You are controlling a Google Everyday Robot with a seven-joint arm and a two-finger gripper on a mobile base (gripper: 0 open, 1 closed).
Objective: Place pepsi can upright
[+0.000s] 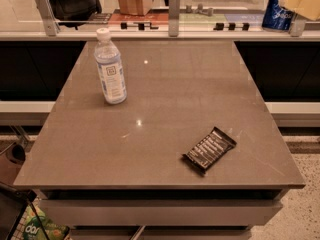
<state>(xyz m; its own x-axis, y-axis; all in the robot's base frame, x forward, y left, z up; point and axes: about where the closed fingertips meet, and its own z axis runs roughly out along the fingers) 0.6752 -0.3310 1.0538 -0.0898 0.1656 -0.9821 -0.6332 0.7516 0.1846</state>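
Note:
The pepsi can is blue with white lettering and shows at the top right edge of the camera view, upright and held in the air above the table's far right corner. My gripper is there too. One cream-coloured finger lies against the can's right side, and the rest of the gripper is cut off by the frame edge. The can's top is out of view.
A grey table fills the view. A clear water bottle with a white cap stands at its far left. A dark snack bar lies near the front right. A glass barrier with metal posts runs behind the table.

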